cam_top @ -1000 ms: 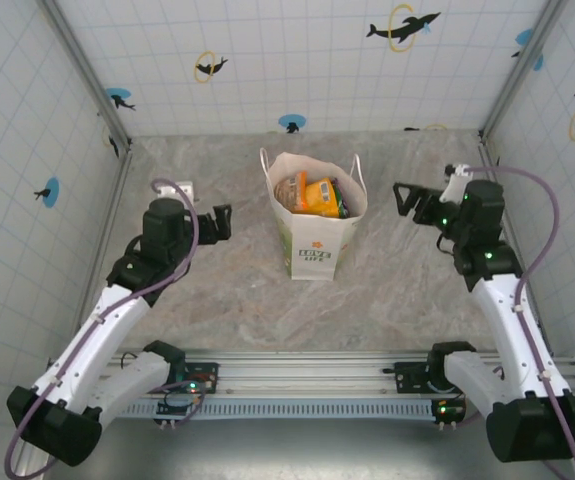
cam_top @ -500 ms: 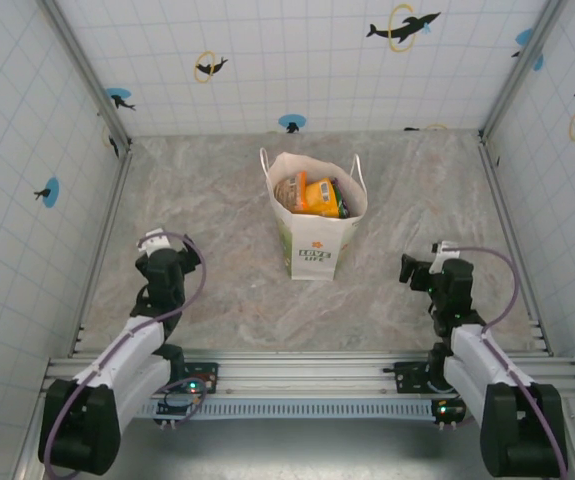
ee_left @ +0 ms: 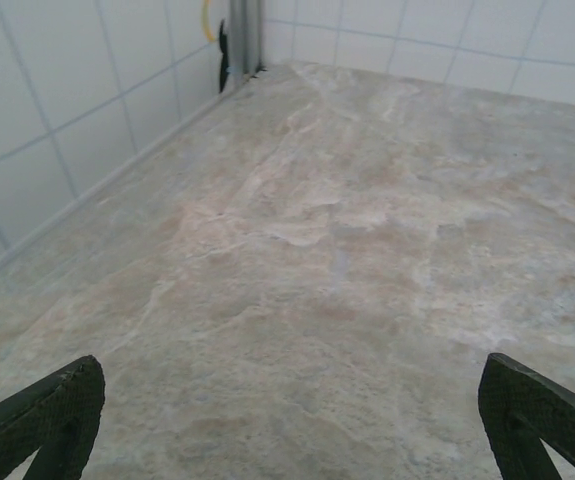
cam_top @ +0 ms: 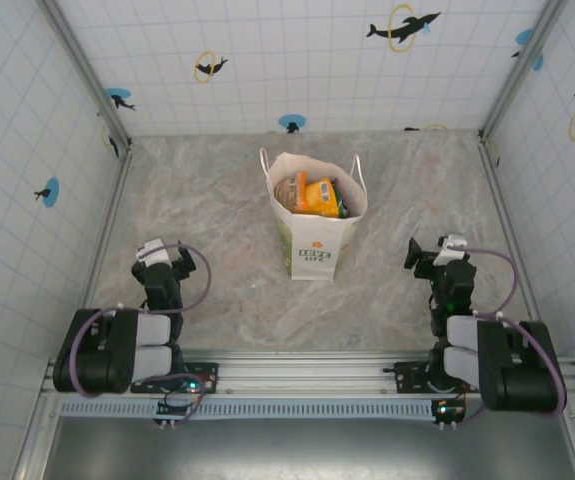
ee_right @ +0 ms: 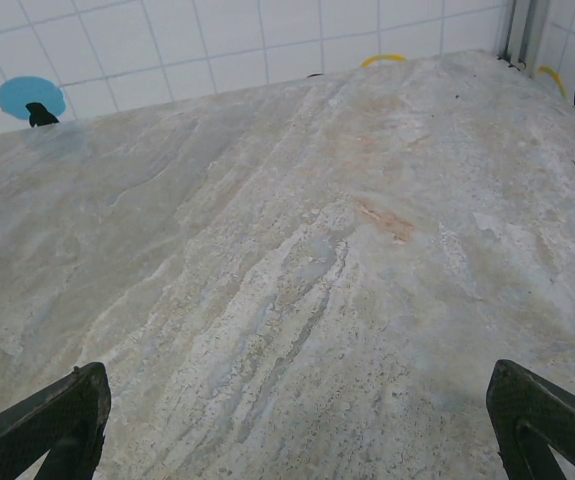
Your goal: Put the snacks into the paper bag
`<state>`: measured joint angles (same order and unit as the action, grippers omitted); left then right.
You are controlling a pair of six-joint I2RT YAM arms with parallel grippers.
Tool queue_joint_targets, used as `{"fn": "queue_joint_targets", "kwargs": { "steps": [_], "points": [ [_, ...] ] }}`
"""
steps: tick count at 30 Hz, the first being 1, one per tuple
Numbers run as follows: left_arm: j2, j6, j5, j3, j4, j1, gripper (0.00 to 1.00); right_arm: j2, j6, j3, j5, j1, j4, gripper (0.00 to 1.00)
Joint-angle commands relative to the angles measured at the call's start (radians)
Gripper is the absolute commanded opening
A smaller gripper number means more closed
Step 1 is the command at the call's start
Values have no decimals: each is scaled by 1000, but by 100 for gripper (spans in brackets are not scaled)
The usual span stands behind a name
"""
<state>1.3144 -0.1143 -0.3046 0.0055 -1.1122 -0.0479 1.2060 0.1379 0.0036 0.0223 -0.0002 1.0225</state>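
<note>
Left end effector (ee_left: 292,405) splayed — glossy snacks (cam_top: 315,195) inside boxy paper bag (cam_top: 312,250).

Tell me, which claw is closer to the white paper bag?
Right. The right gripper is to the right of the paper bag; the left gripper is farther off on the other side.

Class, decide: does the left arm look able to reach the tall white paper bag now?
Probably yes: only bare marbled tabletop lies between the left gripper and the white paper bag, though the arm sits folded.
</note>
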Motion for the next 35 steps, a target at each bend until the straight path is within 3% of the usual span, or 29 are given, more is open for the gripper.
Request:
{"fn": "queue_joint_targets", "kwargs": {
  "steps": [1,2,3,4,6,7,9,35],
  "points": [
    [148,59,92,-100,-301,13,98,78,-26,-101,-1,-1,188,99],
    [235,69,97,-104,-422,12,98,94,-47,-78,-2,0,169,99],
    [255,68,54,-74,-415,12,98,129,-62,-72,16,5,209,99],
    [185,12,35,-6,-137,29,98,179,-54,-69,19,3,249,99],
    [228,-2,74,-46,-312,59,98,300,-51,-82,19,1,389,99],
    [209,-8,69,-39,-252,59,98,366,-39,-78,15,2,478,100],
    [201,-1,68,-35,-238,59,98,290,-44,-11,28,-3,213,100],
    [197,5,61,-27,-207,49,98,315,-60,3,31,13,224,100]
  ]
}}
